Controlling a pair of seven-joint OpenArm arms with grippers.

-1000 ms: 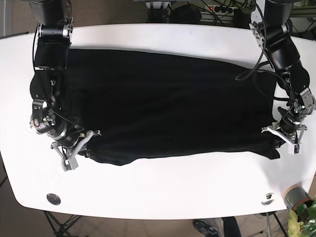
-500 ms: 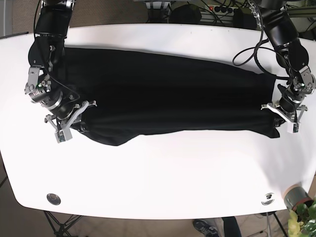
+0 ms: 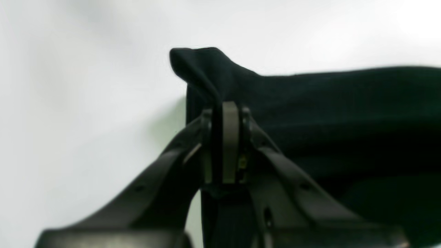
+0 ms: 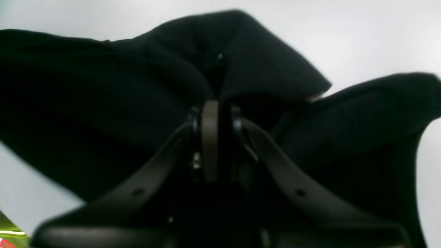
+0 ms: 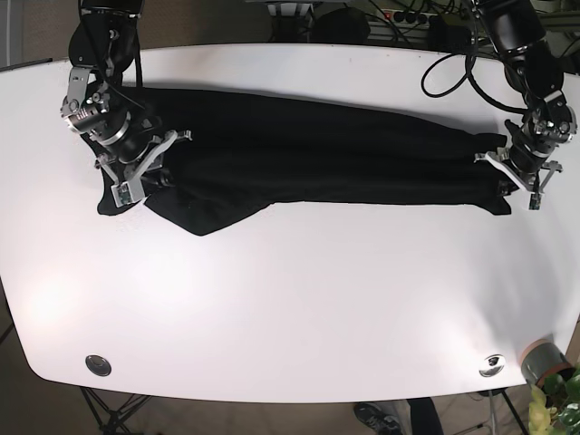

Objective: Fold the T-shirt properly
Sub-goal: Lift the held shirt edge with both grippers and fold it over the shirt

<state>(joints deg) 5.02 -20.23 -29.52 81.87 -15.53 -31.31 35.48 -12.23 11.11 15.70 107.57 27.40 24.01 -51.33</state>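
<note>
The black T-shirt [image 5: 317,163] lies stretched lengthwise across the far half of the white bench [image 5: 299,317], already doubled over into a long, narrow band. Each arm holds one end of it. The left gripper [image 5: 518,172], on the right side of the base view, has its jaws closed on a pinch of fabric at that end; its wrist camera shows the cloth rising in a small peak above the closed pads [image 3: 230,141]. The right gripper [image 5: 136,172] grips the opposite end the same way, with a bunched fold of the shirt standing up just above its jaws in its own wrist view.

Holding both ends at once looks intended to keep the carried edge taut and straight, so the layer lands evenly on the cloth beneath instead of wrinkling. The band is not tidy yet: near the right gripper a loose triangular flap [image 5: 204,217] hangs out toward the near side, possibly a sleeve or a slack hem, though the dark fabric makes that hard to tell. I judge the lengthwise fold nearly laid down, with release, smoothing of that flap and a crosswise fold to come.
</note>
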